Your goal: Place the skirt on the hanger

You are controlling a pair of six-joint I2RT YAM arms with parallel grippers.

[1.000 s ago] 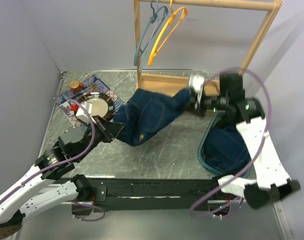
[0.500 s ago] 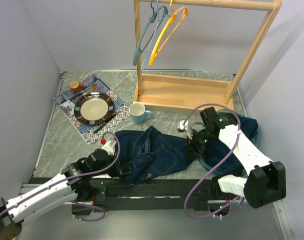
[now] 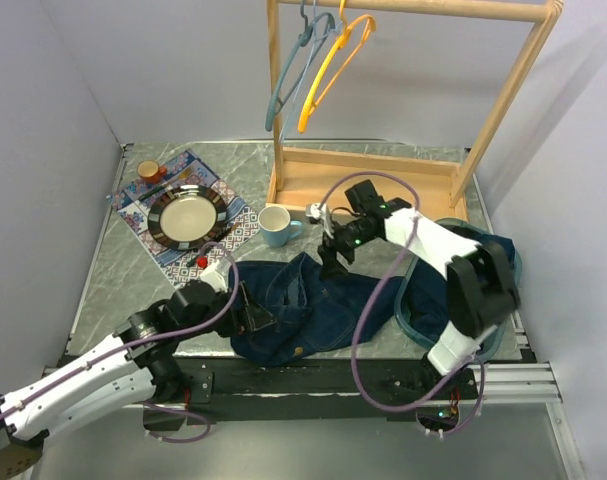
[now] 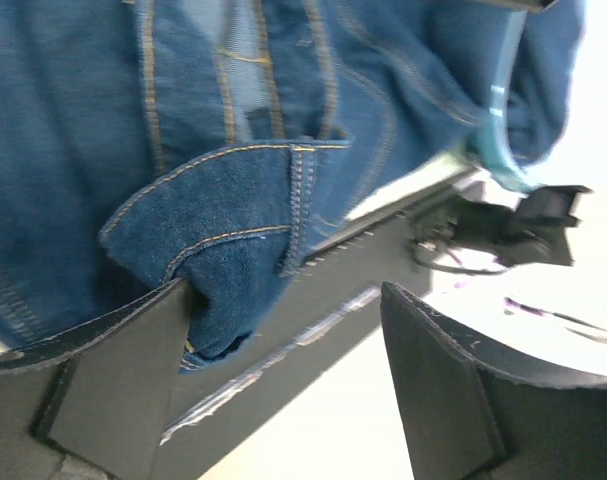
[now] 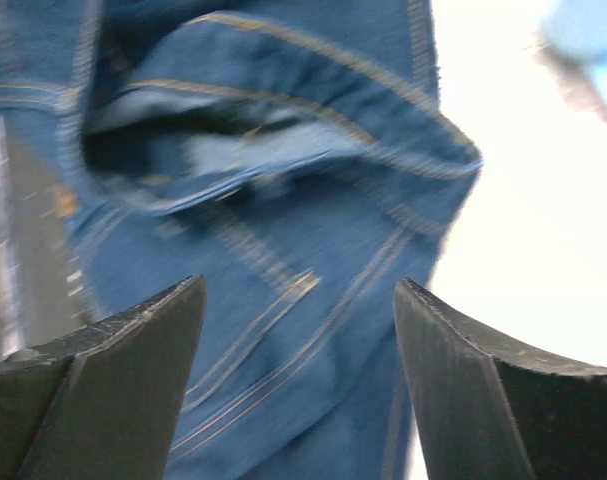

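The crumpled blue denim skirt (image 3: 313,310) lies just in front of the tall wooden clothes rack (image 3: 503,90), not yet held. The left gripper (image 3: 251,318) is spread with a denim fold against one finger, and the right gripper (image 3: 331,262) is spread over the skirt's rack-side edge. Gripping seems the step in hand, and next both should pinch the waistband and lift the one skirt toward the two hangers on the rack's top bar, a teal plastic hanger (image 3: 281,88) and a yellow plastic hanger (image 3: 328,70).

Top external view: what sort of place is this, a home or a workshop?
Probably a robotics test bench staged as a home: a grey marble-patterned table, a white left arm and white right arm bolted at its near edge, and a wooden clothes rail holding a teal hanger and a yellow hanger.
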